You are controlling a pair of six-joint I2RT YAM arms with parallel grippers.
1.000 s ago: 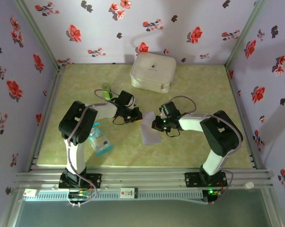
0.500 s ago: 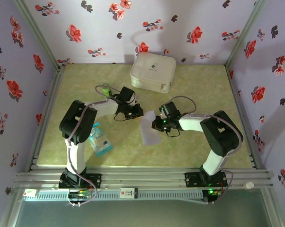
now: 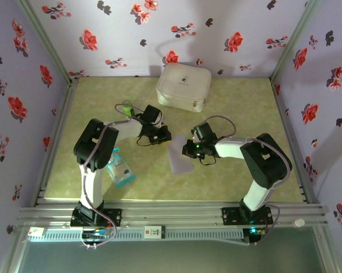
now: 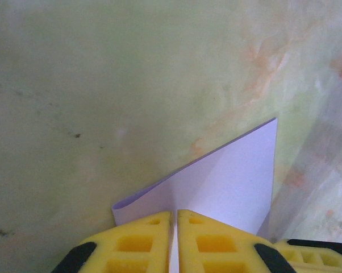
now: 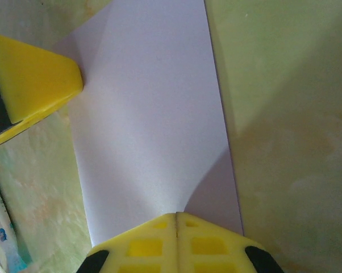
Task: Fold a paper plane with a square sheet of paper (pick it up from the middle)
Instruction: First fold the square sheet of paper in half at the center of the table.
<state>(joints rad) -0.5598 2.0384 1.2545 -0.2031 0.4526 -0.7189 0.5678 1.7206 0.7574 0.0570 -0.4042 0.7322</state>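
The square sheet of paper (image 3: pixel 179 158), pale lavender, lies mid-table as a long doubled strip; no paper plane shape shows. My left gripper (image 3: pixel 169 138) is slightly open at the strip's far left corner. In the left wrist view its yellow fingertips (image 4: pixel 174 219) rest on the paper (image 4: pixel 230 179), which lies on the table with a curled layer. My right gripper (image 3: pixel 186 149) is shut, its tips (image 5: pixel 176 219) resting on the strip's (image 5: pixel 148 119) right side. The left gripper's yellow finger (image 5: pixel 34 85) touches the strip's opposite corner.
A white zip case (image 3: pixel 183 86) stands at the back centre. A blue-and-white plastic packet (image 3: pixel 120 168) lies by the left arm's base, its edge also in the right wrist view (image 5: pixel 0 233). A small green thing (image 3: pixel 125 107) sits behind the left arm. Flowered walls close three sides.
The left arm has shifted slightly to the right and forward with its fingertips on the paper's corner. The right arm has stayed put.
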